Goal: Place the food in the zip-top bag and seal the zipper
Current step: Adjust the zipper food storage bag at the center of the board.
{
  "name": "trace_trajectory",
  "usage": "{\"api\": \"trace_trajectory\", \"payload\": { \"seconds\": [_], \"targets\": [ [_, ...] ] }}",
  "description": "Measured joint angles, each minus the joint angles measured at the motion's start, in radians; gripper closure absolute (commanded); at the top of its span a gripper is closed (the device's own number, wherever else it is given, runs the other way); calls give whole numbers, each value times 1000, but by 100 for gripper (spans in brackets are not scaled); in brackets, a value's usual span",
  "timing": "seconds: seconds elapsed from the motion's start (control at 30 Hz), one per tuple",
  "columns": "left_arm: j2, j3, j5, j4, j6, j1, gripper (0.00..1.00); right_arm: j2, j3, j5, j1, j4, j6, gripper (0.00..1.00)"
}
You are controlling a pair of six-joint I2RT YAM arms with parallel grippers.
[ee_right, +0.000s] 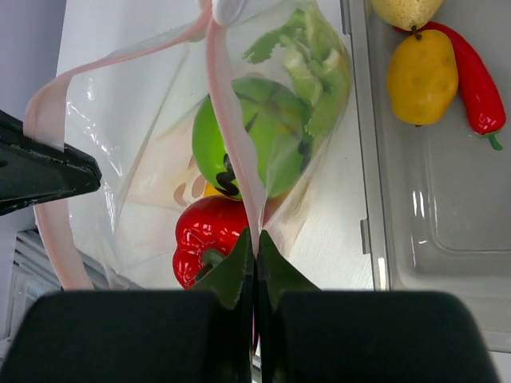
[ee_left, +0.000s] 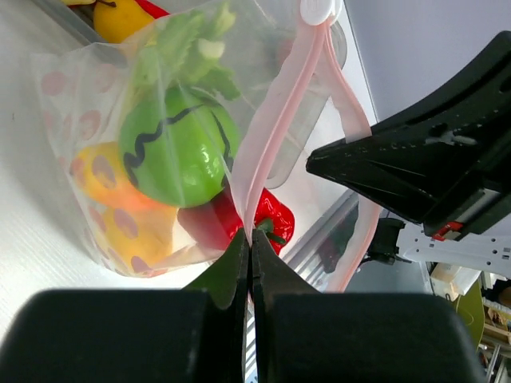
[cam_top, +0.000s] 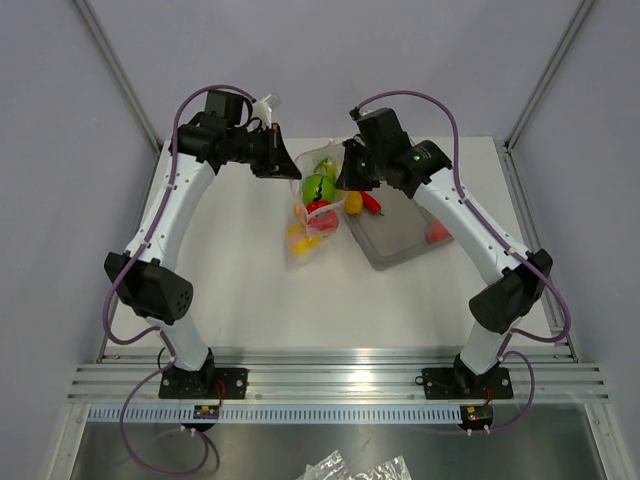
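The clear zip-top bag [cam_top: 310,215] hangs between my two grippers with its mouth open. Inside are a green round fruit [ee_left: 176,148], leafy greens [ee_right: 307,48], a red pepper [ee_right: 204,235] and yellow-orange pieces [ee_left: 120,215]. My left gripper [ee_left: 251,235] is shut on one side of the pink zipper strip [ee_left: 275,120]. My right gripper [ee_right: 255,235] is shut on the other side of the strip [ee_right: 231,136]. The white slider [ee_right: 227,8] sits at the strip's far end. From above, the left gripper [cam_top: 288,165] and the right gripper [cam_top: 345,180] flank the bag's top.
A grey translucent tray [cam_top: 400,245] lies right of the bag and holds a yellow fruit [ee_right: 421,76], a red chili [ee_right: 475,80], another yellow piece [ee_right: 403,9] and a pink piece [cam_top: 437,230]. The other arm's fingers [ee_left: 415,159] are close across the bag mouth.
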Motion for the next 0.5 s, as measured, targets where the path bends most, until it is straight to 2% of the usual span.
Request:
{"api": "trace_trajectory", "payload": {
  "seconds": [0.1, 0.3, 0.43, 0.5],
  "targets": [
    [17, 54, -4, -15, -5, 0, 100, -4, -8, -19, 1, 34, 14, 100],
    [114, 361, 0, -42, -14, 9, 100, 13, -35, -84, 19, 159, 88, 100],
    [117, 351, 9, -19, -23, 34, 100, 32, -47, -96, 48, 214, 123, 100],
    [85, 242, 8, 16, -15, 45, 100, 31, -72, -74, 54, 233, 124, 100]
  ]
}}
